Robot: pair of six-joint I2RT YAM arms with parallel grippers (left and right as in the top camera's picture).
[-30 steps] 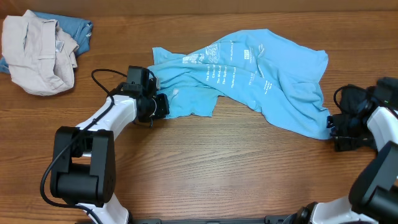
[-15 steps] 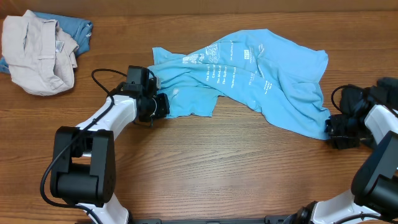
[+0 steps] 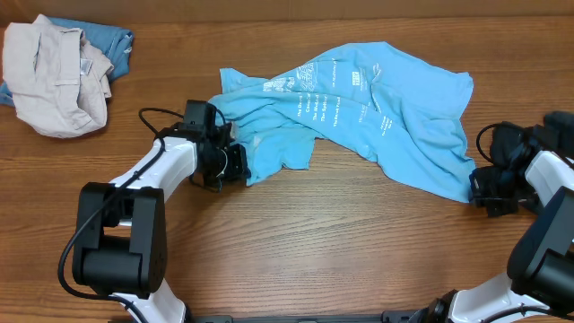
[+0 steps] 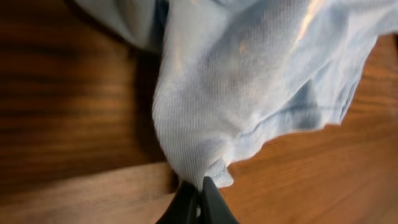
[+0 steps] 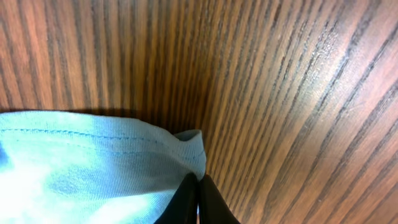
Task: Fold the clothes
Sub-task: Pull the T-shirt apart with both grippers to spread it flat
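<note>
Overhead: shows sky-blue T-shirt (image 3: pixel 377 108) lying rumpled across upper middle of table (image 3: pixel 314 260), white lettering facing up. Places left gripper (image 3: pixel 235 164) at the T-shirt's lower-left edge, jaws together on a bunched bit of cloth. Places right gripper (image 3: pixel 475 190) at the T-shirt's lower-right corner, touching the fabric tip. Shows beige garment (image 3: pixel 49 81) heaped in top-left corner, partly over a denim-blue garment (image 3: pixel 112 40), both well apart from the T-shirt.

Left wrist: shows fingertips (image 4: pixel 186 202) pressed together at bottom of frame, pinching a fold of the blue knit. Shows fabric rising from the pinch and filling most of the frame, hem edge trailing off right, wood grain on both sides.

Right wrist: shows fingertips (image 5: pixel 186 196) closed tight against each other. Catches the hemmed corner of the T-shirt right at the tips; looks clamped on it. Shows rest of the cloth lying flat on the wood toward lower left, stitched hem line visible along its top edge.
</note>
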